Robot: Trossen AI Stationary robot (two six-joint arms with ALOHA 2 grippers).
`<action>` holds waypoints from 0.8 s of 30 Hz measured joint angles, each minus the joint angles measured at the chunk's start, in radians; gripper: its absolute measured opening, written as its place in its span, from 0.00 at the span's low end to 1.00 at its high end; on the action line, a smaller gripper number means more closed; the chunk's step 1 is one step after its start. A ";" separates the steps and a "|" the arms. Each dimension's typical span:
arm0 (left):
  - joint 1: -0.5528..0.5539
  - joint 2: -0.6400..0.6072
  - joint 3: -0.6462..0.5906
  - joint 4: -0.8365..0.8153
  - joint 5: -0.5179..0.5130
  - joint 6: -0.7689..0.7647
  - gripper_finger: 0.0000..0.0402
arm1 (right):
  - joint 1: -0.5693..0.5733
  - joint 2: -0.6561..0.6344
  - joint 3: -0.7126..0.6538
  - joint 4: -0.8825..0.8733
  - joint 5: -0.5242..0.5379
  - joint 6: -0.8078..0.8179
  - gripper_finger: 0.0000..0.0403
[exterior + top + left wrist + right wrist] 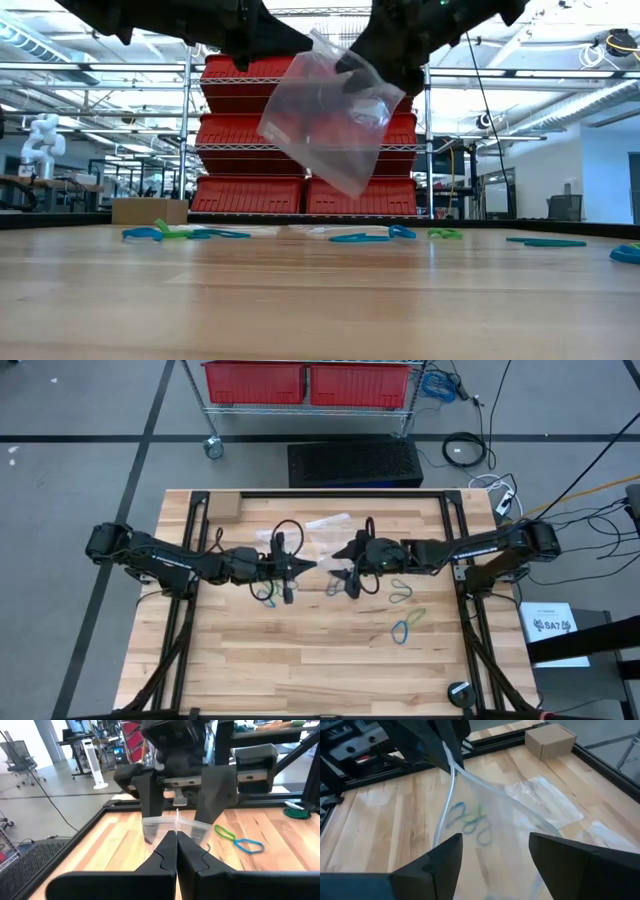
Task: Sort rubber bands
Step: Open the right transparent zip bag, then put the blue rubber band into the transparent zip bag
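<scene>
A clear plastic bag (330, 120) hangs in the air between my two grippers above the table's middle. My left gripper (176, 837) is shut on the bag's top edge. My right gripper (495, 865) faces it from the table's right side, open, with one finger on each side of part of the bag. Blue, green and teal rubber bands lie flat on the wood: one cluster (265, 593) below the left gripper, others (400, 592) below the right arm, and a blue-green pair (407, 625) nearer the front edge. None shows inside the bag. My left gripper pinches the bag's top edge (176, 822) between its two shut fingers. The fingers come level from the table's left side. The bag hangs below them, tilted and clear of the table. My right gripper's fingers (150, 805) overlap the bag's mouth; I cannot tell whether they touch it.
A small cardboard box (222, 508) sits at the table's far left corner. More clear bags (325, 520) lie flat near the far edge. A black round object (458, 692) sits at the near right corner. Red bins (310, 382) stand on a cart beyond the table.
</scene>
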 joint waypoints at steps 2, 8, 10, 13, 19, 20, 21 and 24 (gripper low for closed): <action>0.000 0.000 0.000 0.004 -0.003 0.000 0.00 | 0.000 -0.013 0.000 -0.004 0.000 -0.004 0.55; 0.000 0.000 0.000 0.003 -0.010 0.001 0.00 | 0.000 -0.018 0.000 0.009 0.001 -0.028 0.56; 0.000 0.000 0.000 0.002 -0.010 0.001 0.00 | 0.000 -0.018 0.000 0.018 0.001 -0.029 0.58; 0.001 0.000 0.000 -0.005 -0.010 0.013 0.00 | 0.000 -0.018 0.000 0.029 0.001 -0.032 0.62; 0.025 0.000 -0.008 -0.022 -0.004 0.035 0.00 | 0.000 -0.029 0.000 0.038 0.001 -0.035 0.67; 0.030 0.000 -0.008 -0.020 -0.001 0.035 0.00 | 0.000 -0.033 0.000 0.040 0.002 -0.039 0.67; 0.034 0.000 -0.008 -0.021 0.001 0.035 0.00 | 0.000 -0.039 0.000 0.039 0.002 -0.043 0.67; 0.045 0.000 -0.008 -0.026 0.003 0.036 0.00 | 0.000 -0.059 0.000 0.040 0.001 -0.060 0.67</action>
